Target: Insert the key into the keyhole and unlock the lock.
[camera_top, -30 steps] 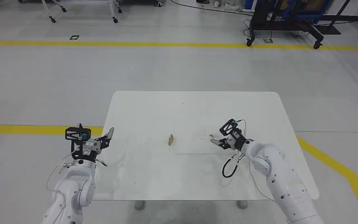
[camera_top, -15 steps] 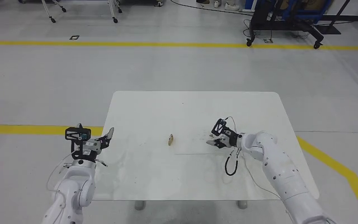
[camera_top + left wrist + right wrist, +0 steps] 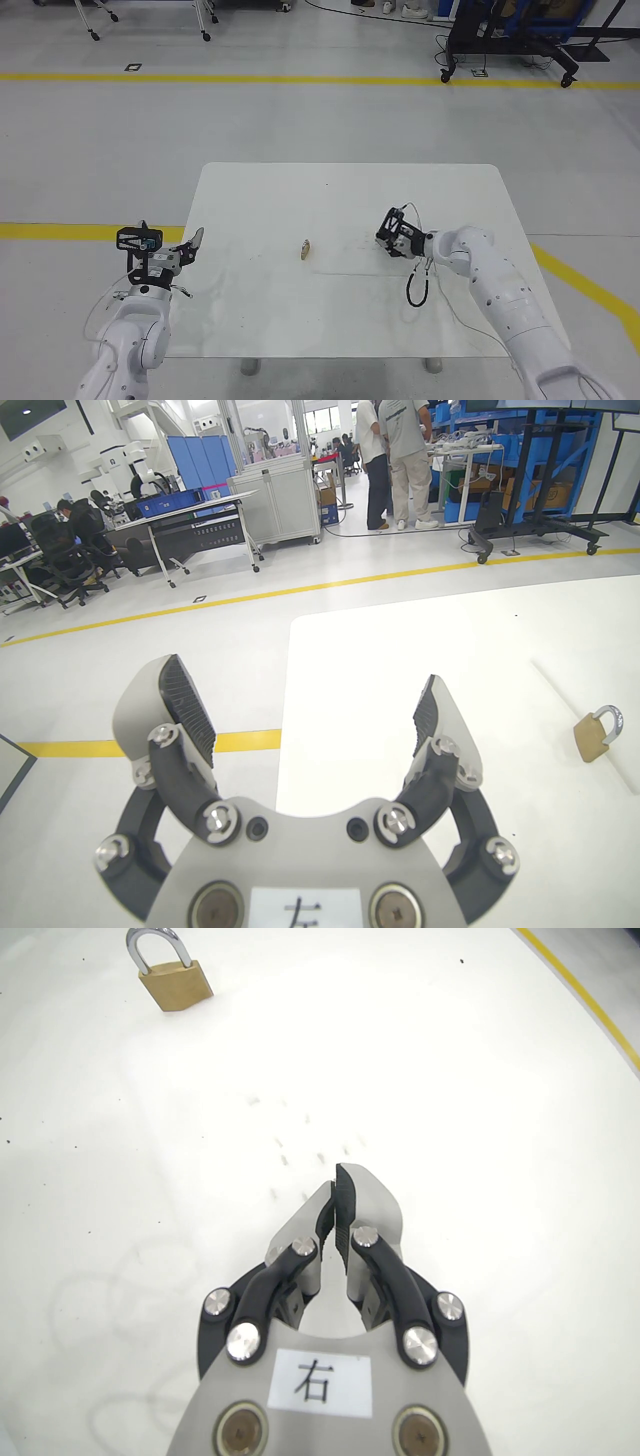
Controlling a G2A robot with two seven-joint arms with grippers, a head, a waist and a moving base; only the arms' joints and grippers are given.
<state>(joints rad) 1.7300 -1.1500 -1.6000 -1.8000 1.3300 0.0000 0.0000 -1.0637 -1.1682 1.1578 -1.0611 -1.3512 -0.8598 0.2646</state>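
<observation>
Resting on the white table (image 3: 350, 190) near its middle, the padlock (image 3: 304, 249) lies between the two arms and well apart from both; its body is brass and its silver shackle is seated in the body at both legs, as the right wrist view shows (image 3: 175, 983); in the left wrist view it sits off to one side on the tabletop (image 3: 595, 737), the shackle end turned away from the left arm.

The left gripper (image 3: 190, 245) is stationed at the table's left edge, clear of the surface; its claw stands wide apart (image 3: 302, 675), the ribbed pads (image 3: 185, 700) facing one another with nothing between them; floor and table edge are visible through the gap.

The right gripper (image 3: 384, 241) is on the right half of the table, pointed toward the padlock, tips down at the surface; its claw is pinched fully together (image 3: 334, 1178), the dark pads (image 3: 345, 1198) meeting along their length; whether the key lies between the pads cannot be told.

Faint scuff marks (image 3: 300, 1148) are on the tabletop just ahead of the right fingertips; a black cable (image 3: 415, 290) loops from the right wrist over the table.
</observation>
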